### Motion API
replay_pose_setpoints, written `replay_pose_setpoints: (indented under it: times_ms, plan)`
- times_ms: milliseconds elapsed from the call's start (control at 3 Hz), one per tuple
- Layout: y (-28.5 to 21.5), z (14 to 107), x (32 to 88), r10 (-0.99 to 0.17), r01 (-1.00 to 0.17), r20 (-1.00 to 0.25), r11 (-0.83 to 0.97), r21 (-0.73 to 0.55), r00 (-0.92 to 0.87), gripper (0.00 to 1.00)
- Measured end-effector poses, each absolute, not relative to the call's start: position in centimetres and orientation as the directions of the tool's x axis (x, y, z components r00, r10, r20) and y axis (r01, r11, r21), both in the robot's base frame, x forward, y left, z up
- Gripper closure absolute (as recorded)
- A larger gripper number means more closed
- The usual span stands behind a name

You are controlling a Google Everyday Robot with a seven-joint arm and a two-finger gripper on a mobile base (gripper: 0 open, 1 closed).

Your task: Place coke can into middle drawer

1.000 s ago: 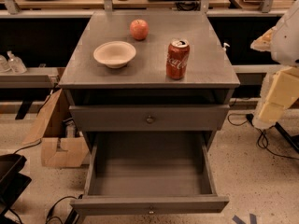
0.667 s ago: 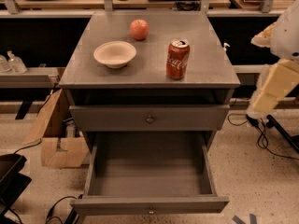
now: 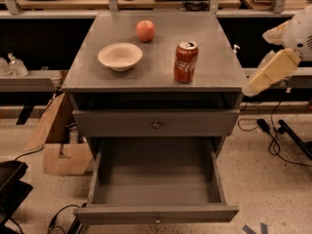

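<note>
The coke can [image 3: 185,62], red with white script and a silver top, stands upright on the right half of the grey cabinet top [image 3: 214,74]. The middle drawer [image 3: 156,209] is pulled out towards me, and its plain grey inside holds nothing. My gripper [image 3: 254,84] is at the end of the cream arm on the right. It hangs in the air just beyond the cabinet's right edge, above top height, to the right of the can and apart from it.
A white bowl [image 3: 120,56] and a red apple [image 3: 145,30] sit on the cabinet top, left of the can. A closed drawer front with a knob [image 3: 156,125] is above the open drawer. A cardboard box [image 3: 53,140] stands on the floor at left, and cables [image 3: 273,135] lie at right.
The arm with my gripper has swung a little left, towards the cabinet's right edge. The can, bowl, apple and drawer have not moved.
</note>
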State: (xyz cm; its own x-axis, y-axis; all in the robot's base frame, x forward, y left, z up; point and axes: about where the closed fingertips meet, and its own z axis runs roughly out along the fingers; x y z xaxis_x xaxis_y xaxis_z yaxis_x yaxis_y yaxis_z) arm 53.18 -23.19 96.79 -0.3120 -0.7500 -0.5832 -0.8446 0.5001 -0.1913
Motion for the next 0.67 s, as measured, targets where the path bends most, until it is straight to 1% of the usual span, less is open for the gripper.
replay_pose_setpoints:
  times_ms: [333,667]
  plan:
    - [-22.6,96.1,56.5,-0.621,-0.814,-0.744,0.549,-0.188,-0.247,0.00]
    - [-21.1,95.3,61.2,-0.457,-0.779,-0.887,0.581,-0.236,-0.072,0.00]
